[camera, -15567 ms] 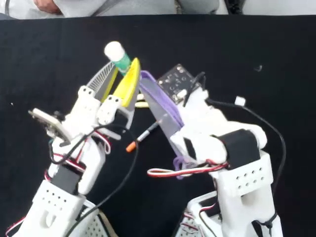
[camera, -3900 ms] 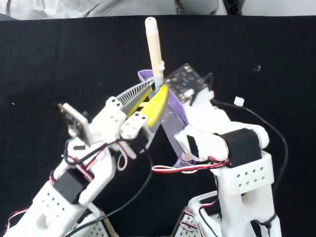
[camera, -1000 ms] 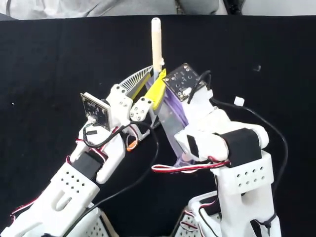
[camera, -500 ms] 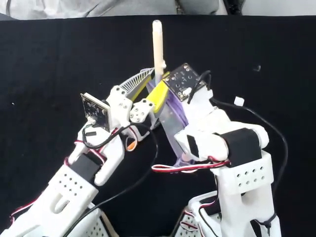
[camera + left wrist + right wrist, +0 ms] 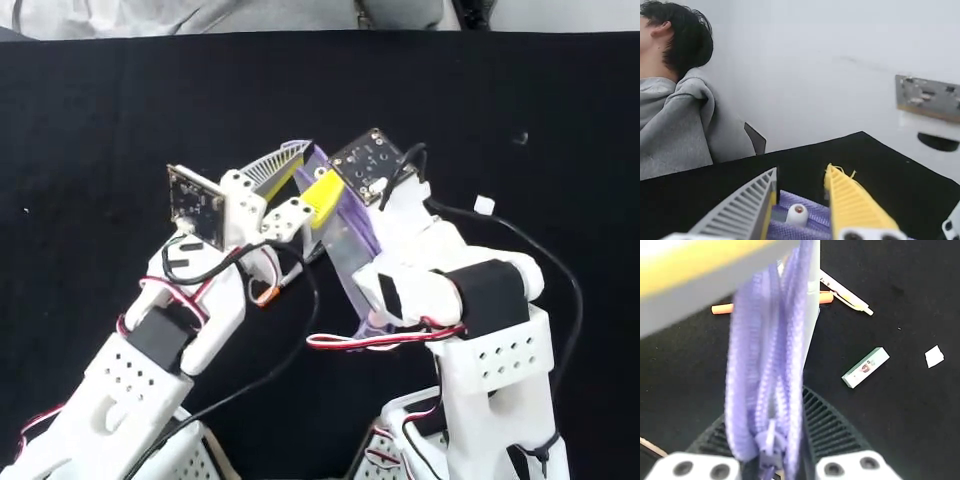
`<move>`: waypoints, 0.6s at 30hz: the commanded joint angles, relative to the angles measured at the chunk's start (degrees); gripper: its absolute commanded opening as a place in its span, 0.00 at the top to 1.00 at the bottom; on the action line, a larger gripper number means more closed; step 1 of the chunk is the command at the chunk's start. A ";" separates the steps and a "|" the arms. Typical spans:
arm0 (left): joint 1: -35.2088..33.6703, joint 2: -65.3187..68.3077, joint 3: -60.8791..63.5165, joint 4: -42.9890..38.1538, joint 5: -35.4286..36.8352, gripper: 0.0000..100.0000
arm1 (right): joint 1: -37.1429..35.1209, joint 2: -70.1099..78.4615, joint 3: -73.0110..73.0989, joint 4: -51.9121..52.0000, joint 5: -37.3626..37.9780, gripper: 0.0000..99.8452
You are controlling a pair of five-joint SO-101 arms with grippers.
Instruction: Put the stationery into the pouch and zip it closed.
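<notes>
High cam is fixed off the arms and looks down over the black counter (image 5: 90, 110). The purple pouch (image 5: 350, 250) is roughly mid-frame, with the arm bases (image 5: 490, 390) on the near side of it. Left wrist cam sits just behind the left tool (image 5: 801, 172), right above the pouch mouth, facing out low across the counter to a wall (image 5: 840, 60) beyond the pouch. Right wrist cam is jammed up against the pouch, looking down along it at the counter below. All three views share the pouch.
</notes>
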 commanded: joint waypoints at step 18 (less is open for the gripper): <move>-37.76 0.18 2.86 1.05 28.31 0.84 | 16.62 -3.47 -12.88 -2.11 -2.29 0.99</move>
